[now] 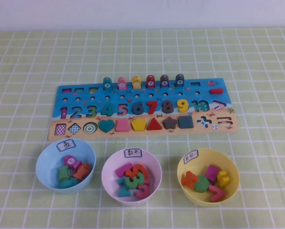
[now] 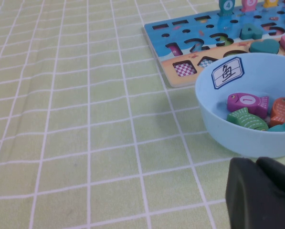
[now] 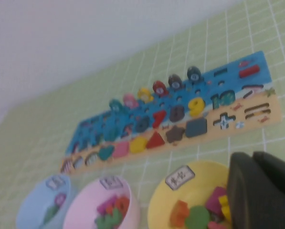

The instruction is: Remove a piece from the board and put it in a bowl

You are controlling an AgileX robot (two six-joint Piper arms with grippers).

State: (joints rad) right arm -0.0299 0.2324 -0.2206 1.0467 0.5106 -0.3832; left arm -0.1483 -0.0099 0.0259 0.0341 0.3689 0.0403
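The right gripper [image 3: 264,191] hangs above the near right part of the table, with the yellow bowl [image 1: 208,174] some way ahead of it, and its fingers are clenched together with nothing between them. The left gripper [image 2: 261,195] sits low over the green checked tablecloth [image 1: 27,67], just beside the near side of the light blue bowl [image 2: 237,124]; only its dark tip shows, but its fingers are clenched. Only the left gripper's tip appears in the high view.

The yellow bowl carries a small white label on its rim and already holds a magenta block, a green round piece, an orange piece and a few others. Left of it stands the pink bowl [image 1: 131,175] with coloured numbers inside, and further left the light blue bowl with fish-shaped pieces.

Beyond the three bowls lies the board [image 1: 142,109], its long side facing them. The slate-blue square piece [image 1: 185,122] rests in its slot on the tan strip, at the right end of the row of shapes, just beside the dark star [image 1: 169,123]. A red triangle [image 1: 154,124], yellow pentagon, pink square and teal heart follow to the left. Nothing lies between the piece and the yellow bowl except bare cloth.
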